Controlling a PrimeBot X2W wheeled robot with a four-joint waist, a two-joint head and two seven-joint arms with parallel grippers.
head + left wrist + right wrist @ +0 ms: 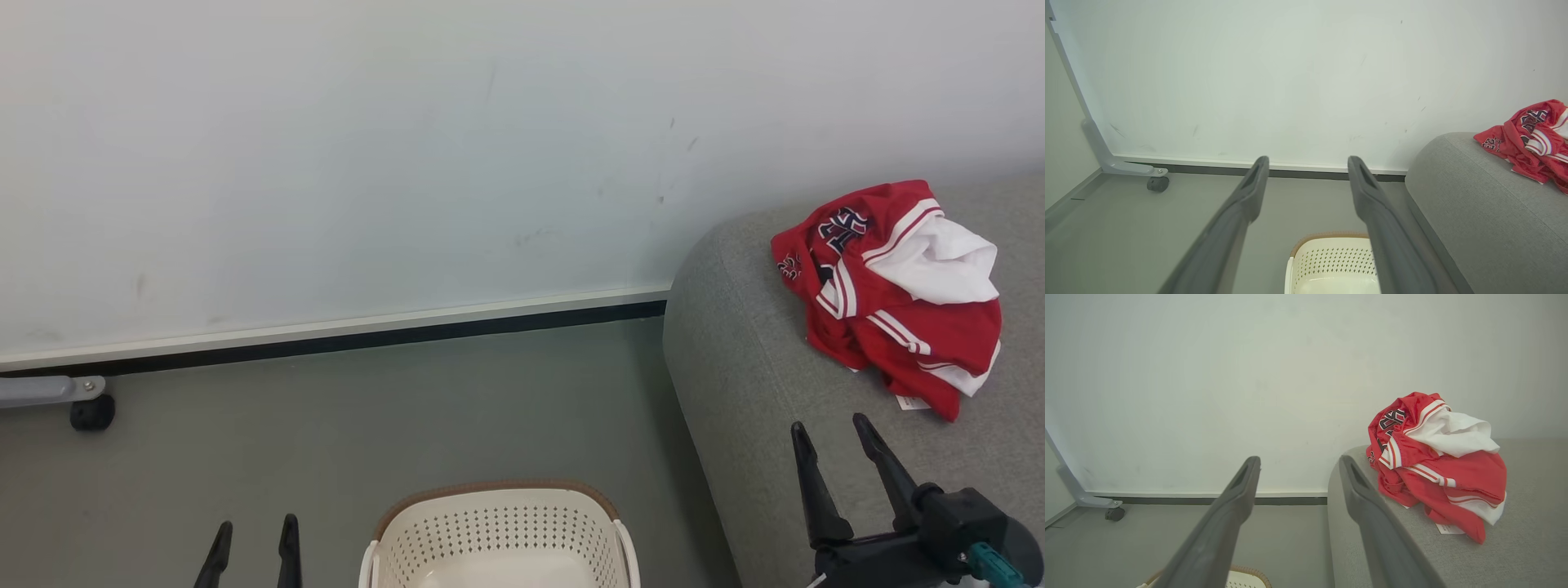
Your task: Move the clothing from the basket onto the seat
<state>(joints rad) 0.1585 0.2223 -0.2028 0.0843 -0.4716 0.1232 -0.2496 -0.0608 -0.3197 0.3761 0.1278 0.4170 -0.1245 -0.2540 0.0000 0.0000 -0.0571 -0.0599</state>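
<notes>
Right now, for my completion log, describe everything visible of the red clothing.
The clothing is a crumpled heap of bright red jersey fabric with white trim stripes, white lining turned out on top and dark lettering half hidden in folds. A small white tag pokes out at its near edge. It lies on the grey sofa near its rounded end, touching only the upholstery.
</notes>
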